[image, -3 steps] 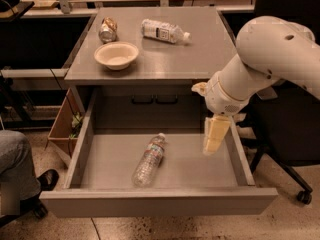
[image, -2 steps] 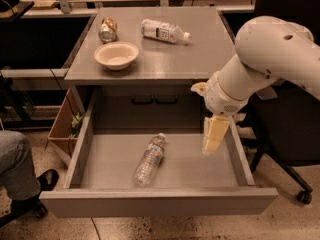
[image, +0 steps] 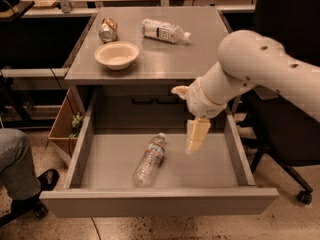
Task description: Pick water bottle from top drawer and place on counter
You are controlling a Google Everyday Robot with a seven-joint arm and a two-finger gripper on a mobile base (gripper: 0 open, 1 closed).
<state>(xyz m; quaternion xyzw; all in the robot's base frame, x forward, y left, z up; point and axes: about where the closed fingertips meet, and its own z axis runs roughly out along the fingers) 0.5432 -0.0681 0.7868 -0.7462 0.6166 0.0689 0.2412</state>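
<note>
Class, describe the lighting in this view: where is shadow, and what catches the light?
Camera view: warm light from above, even on the counter; deep shadow at the back of the drawer, under the counter; pale glints on the water bottle; the gripper, hanging above the drawer floor right of the bottle, is brightly lit.

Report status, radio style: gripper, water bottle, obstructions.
Status: gripper over the open top drawer, right of the water bottle, not touching. Bottle lying flat on drawer floor, cap toward the back. Nothing between them.
</note>
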